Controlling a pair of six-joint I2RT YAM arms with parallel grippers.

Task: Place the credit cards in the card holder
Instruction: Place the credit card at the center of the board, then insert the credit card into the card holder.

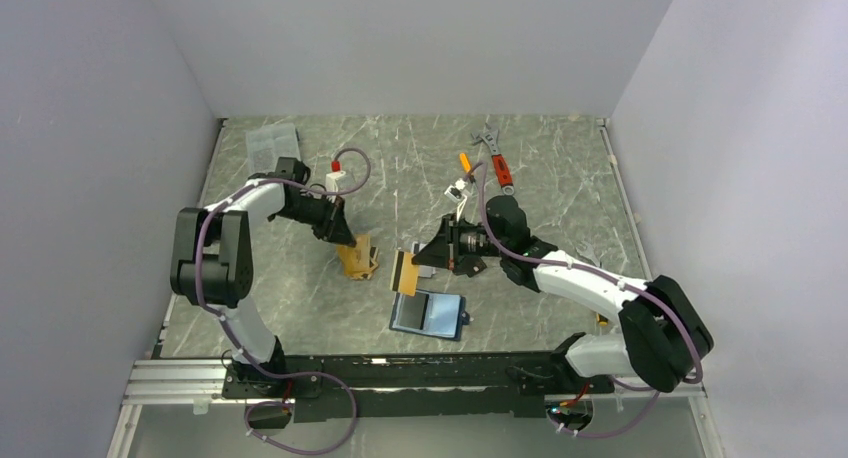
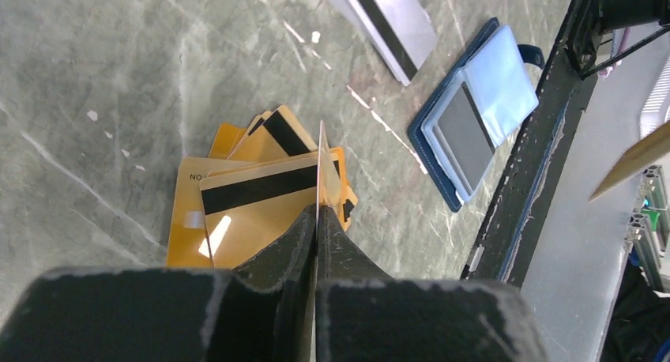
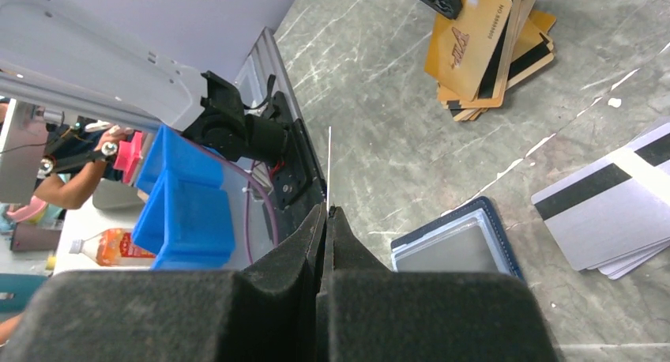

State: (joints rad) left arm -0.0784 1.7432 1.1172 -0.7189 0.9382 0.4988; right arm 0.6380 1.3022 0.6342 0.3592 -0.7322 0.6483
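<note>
A pile of orange-tan credit cards [image 1: 357, 260] [image 2: 245, 212] lies left of centre. My left gripper [image 1: 340, 233] [image 2: 318, 212] is just above that pile, shut on one orange card [image 2: 320, 160] that I see edge-on. My right gripper [image 1: 425, 253] [image 3: 326, 210] is shut on another tan card [image 1: 405, 273] [image 3: 329, 164], held roughly flat above the table. The navy card holder [image 1: 428, 315] [image 2: 474, 117] [image 3: 458, 247] lies open near the front edge, pale blue inside. White-grey striped cards [image 3: 608, 212] [image 2: 387, 18] lie beside it.
A red-handled wrench [image 1: 497, 158] and a small orange tool [image 1: 465, 163] lie at the back right. A clear plastic box [image 1: 272, 138] sits at the back left. The black mounting rail [image 1: 420, 373] runs along the near edge; blue bins [image 3: 186, 200] stand beyond it.
</note>
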